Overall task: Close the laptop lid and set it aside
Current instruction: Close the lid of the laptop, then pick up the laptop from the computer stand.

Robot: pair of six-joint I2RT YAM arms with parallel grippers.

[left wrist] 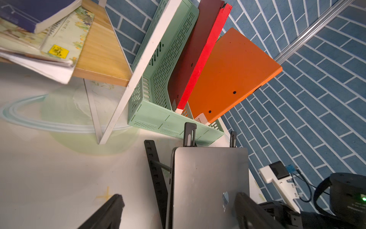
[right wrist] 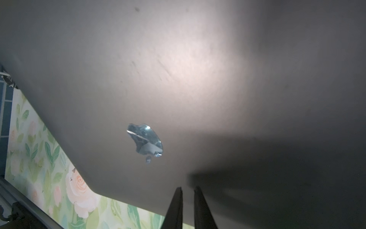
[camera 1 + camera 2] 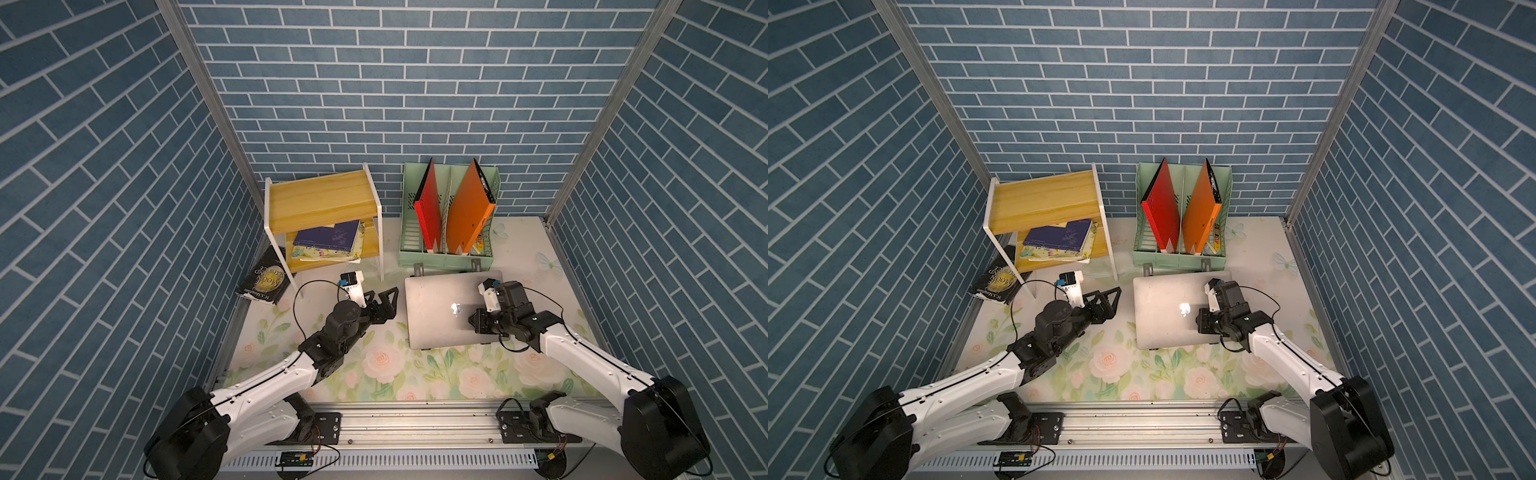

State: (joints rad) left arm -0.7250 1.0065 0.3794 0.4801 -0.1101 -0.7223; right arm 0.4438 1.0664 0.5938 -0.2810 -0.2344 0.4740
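Two arms on your floral table (image 3: pixel 374 365), blue brick walls (image 3: pixel 374 104) on three sides, laptop (image 3: pixel 436 316) closed on black stand (image 1: pixel 156 174) right of centre before green file rack (image 3: pixel 444 261), left gripper (image 3: pixel 392 305) spread wide beside it, right gripper (image 2: pixel 188 188) slightly parted over laptop lid (image 2: pixel 178 59), empty.

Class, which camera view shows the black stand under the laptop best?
The left wrist view: the stand shows its slotted side arm beside the laptop and two hooks at its edge. Both top views show only those hooks and feet peeking from under the laptop. The right wrist view shows no clear part of it.
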